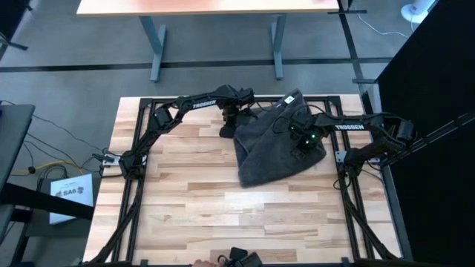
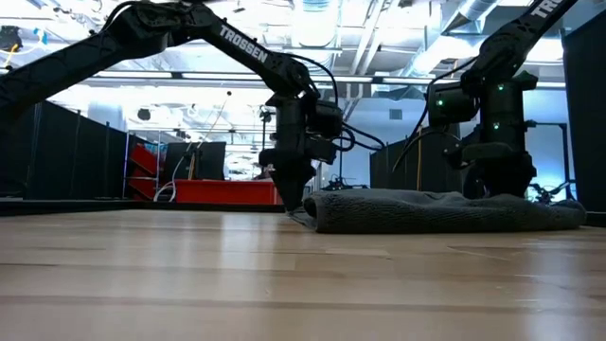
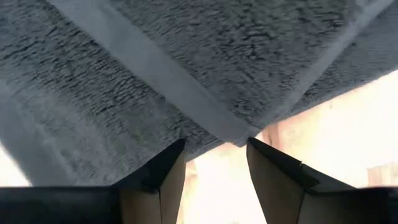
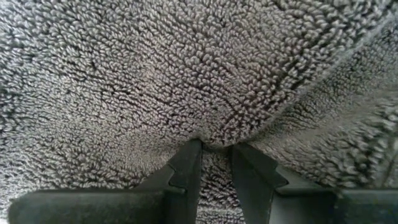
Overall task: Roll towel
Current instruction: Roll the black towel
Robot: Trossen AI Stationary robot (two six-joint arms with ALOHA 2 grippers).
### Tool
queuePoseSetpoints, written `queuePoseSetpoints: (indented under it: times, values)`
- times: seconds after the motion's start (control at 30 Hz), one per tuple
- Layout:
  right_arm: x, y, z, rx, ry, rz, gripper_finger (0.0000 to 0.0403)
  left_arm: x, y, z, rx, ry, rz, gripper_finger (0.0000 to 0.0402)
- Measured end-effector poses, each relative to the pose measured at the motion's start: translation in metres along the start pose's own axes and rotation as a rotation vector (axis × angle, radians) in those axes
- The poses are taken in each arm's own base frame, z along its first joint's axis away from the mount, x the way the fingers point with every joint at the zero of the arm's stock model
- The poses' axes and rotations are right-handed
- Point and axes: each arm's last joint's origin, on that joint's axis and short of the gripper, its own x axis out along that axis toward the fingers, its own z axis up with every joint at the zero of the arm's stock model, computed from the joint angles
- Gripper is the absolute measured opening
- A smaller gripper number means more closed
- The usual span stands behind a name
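Lettering reading "TROSSEN" in white ran along both dark arms. The dark charcoal-grey terry-cloth towel (image 1: 276,144), rumpled and partly folded, lay on the pale wooden plank table (image 1: 185,200) between the two grippers. The left gripper (image 3: 214,155) stood at the towel's hemmed corner, its fingers apart with that corner just ahead of the tips. The right gripper (image 4: 214,149) pressed down into the cloth, fingers nearly together and pinching a fold of pile. A small white tag (image 1: 289,99) showed beyond it.
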Motion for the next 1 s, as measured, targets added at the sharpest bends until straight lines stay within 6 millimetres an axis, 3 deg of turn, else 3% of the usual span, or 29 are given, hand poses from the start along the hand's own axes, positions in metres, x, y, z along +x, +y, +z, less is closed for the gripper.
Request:
queuePoseSetpoints:
  times: [0.3, 0.57, 0.67, 0.8, 1.0]
  values:
    - [0.000, 0.000, 0.000, -0.001, -0.001, 0.000, 0.0075, 0.003, -0.028, 0.025, 0.069, 0.054, 0.066, 0.0155]
    - [0.000, 0.000, 0.000, -0.003, 0.000, 0.000, 0.0075, 0.003, -0.028, 0.025, 0.066, 0.064, 0.078, 0.0151]
    - [0.000, 0.000, 0.000, -0.003, 0.000, 0.000, 0.0075, 0.003, -0.028, 0.025, 0.067, 0.068, 0.086, 0.0116]
    - [0.000, 0.000, 0.000, -0.003, 0.000, 0.000, 0.0075, 0.007, -0.029, 0.024, 0.077, 0.057, 0.052, 0.0020]
    - [0.000, 0.000, 0.000, -0.008, 0.001, 0.000, 0.0075, 0.009, -0.031, 0.021, 0.080, 0.093, 0.063, 0.0001]
